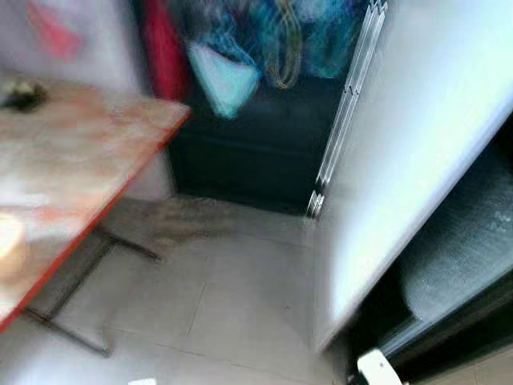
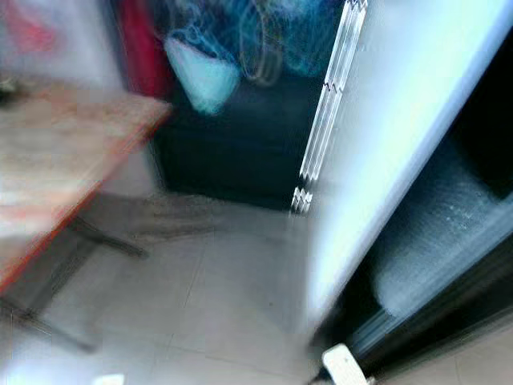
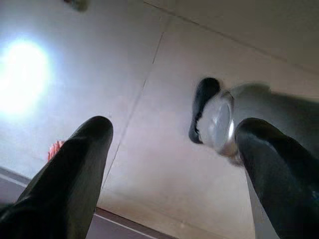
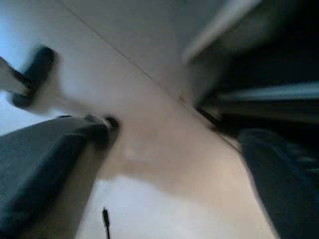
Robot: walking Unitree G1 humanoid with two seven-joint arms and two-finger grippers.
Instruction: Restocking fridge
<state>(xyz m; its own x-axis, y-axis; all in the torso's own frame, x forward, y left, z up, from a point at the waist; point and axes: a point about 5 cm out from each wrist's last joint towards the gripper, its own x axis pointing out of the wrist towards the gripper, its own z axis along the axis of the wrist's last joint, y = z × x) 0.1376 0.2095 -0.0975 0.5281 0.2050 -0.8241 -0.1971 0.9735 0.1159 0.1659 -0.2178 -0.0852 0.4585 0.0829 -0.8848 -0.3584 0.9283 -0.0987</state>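
Observation:
The fridge stands at the right, its white door swung open toward me. Behind the door the dark inside shows a frosted shelf or drawer front. Both head views are blurred. In the left wrist view my left gripper hangs open over the pale floor tiles, nothing between its black fingers. My right gripper is open too and holds nothing, with the floor and the dark foot of the fridge past it.
A table with a red edge and thin metal legs stands at the left, with a dark object and a pale round thing on it. Blue bags hang over a dark cabinet ahead. Tiled floor lies between table and fridge.

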